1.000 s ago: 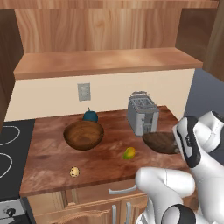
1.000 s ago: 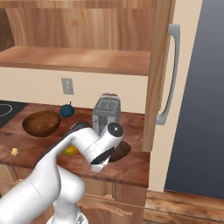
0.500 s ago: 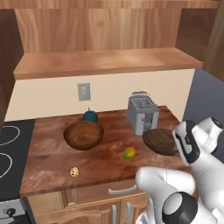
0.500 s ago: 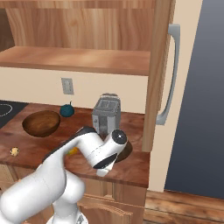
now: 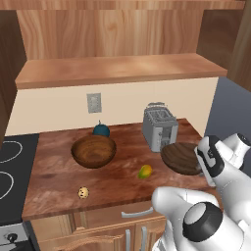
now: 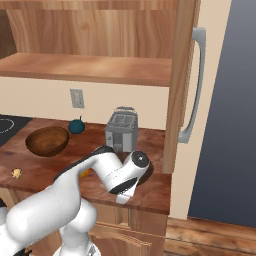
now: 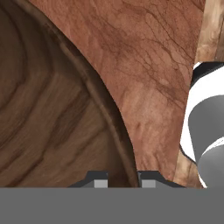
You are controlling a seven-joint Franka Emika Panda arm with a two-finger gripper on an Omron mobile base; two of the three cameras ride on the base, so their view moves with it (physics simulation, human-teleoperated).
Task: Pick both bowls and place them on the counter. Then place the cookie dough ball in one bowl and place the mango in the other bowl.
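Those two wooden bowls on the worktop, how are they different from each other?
The reddish-brown bowl is deep and rounded; the dark bowl is wide and shallow. The reddish-brown bowl stands alone near the counter's middle, in front of a dark teal round thing; the dark bowl sits at the right end by the toaster, with the robot's pincer shut on its rim. Both are round, wooden, upright and empty.

1. Open counter (image 5: 54, 169) between deep bowl (image 5: 93, 150) and mango (image 5: 144, 171).
2. Toaster (image 5: 159, 128) crowding shallow bowl (image 5: 180, 157) from behind.
3. Shelf (image 5: 117, 69) overhead limiting height.
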